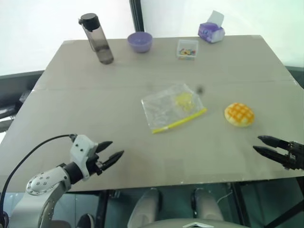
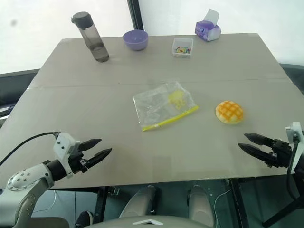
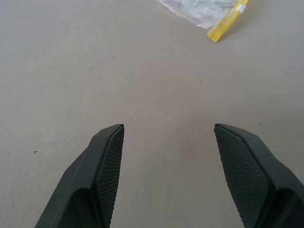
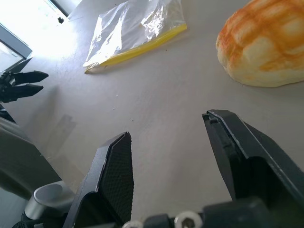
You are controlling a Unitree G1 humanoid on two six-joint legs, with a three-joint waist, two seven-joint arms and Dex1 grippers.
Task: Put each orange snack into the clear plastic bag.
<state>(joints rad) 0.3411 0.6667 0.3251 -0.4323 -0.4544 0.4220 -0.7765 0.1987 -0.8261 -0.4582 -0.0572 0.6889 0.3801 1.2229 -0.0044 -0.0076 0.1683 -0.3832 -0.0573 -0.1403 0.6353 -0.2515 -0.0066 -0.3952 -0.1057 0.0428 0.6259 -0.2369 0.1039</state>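
Observation:
A round orange snack (image 1: 239,114) with a criss-cross top lies on the table, right of centre. Left of it, the clear plastic bag (image 1: 173,107) lies flat with its yellow seal strip toward the near side and a yellowish patch showing through it. My left gripper (image 1: 117,147) hovers open and empty near the front left edge, well short of the bag (image 3: 204,9). My right gripper (image 1: 257,143) is open and empty at the front right, a short way on the near side of the snack (image 4: 266,42).
Along the table's far edge stand a dark water bottle (image 1: 97,38), a purple bowl (image 1: 140,41), a small clear box (image 1: 187,49) of colourful bits and a purple tissue pack (image 1: 212,31). The table's front edge (image 1: 166,183) runs just below both grippers.

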